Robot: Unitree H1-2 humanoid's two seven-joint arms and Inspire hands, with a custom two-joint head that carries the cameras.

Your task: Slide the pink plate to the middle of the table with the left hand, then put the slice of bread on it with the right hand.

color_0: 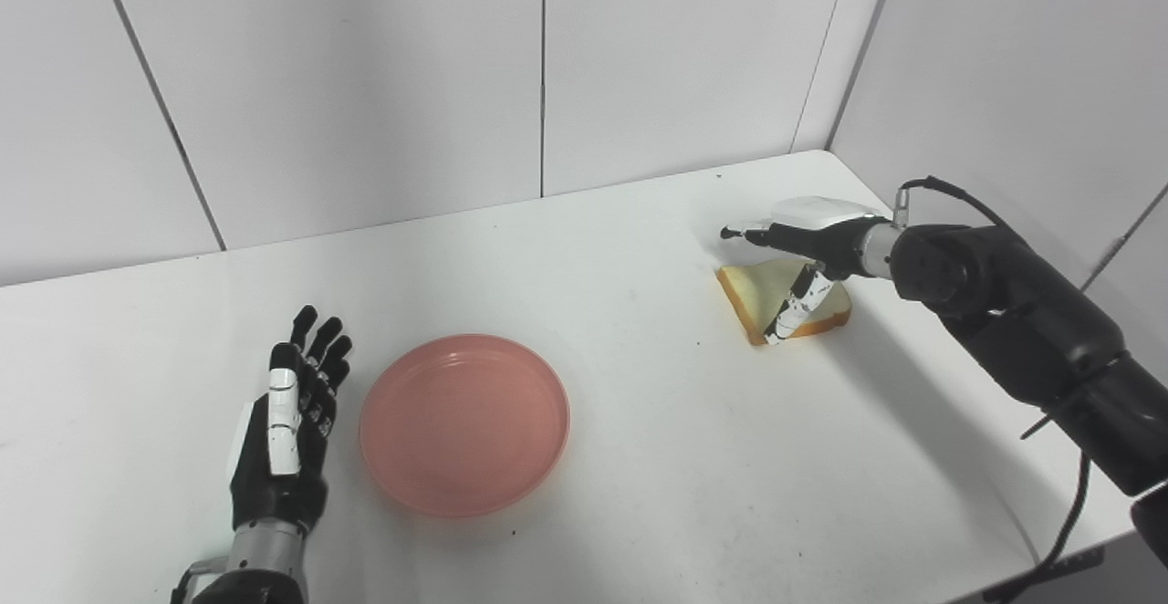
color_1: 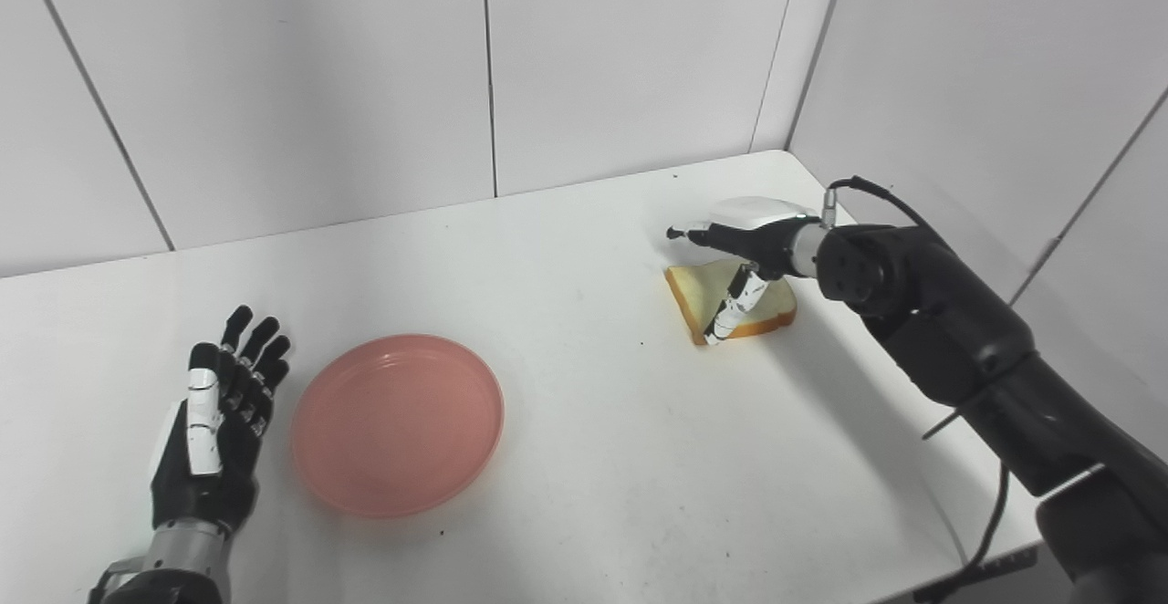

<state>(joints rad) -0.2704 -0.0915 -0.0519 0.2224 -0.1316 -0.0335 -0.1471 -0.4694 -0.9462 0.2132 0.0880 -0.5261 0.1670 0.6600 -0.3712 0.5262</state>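
Note:
The pink plate (color_0: 464, 423) lies flat on the white table (color_0: 639, 458), left of its middle. My left hand (color_0: 287, 421) rests just left of the plate, fingers straight and apart, holding nothing and not touching the rim. A slice of bread (color_0: 766, 292) with a brown crust lies flat near the table's right rear corner. My right hand (color_0: 803, 244) hovers over the bread, its fingers stretched out to the left above the slice and its thumb (color_0: 792, 310) angled down onto the slice's front edge. The hand is spread and does not hold the bread.
White panel walls (color_0: 547, 66) close the table at the back and on the right. The table's right edge (color_0: 1004, 494) curves under my right arm (color_0: 1022, 321), whose cable hangs past it. Bare tabletop lies between the plate and the bread.

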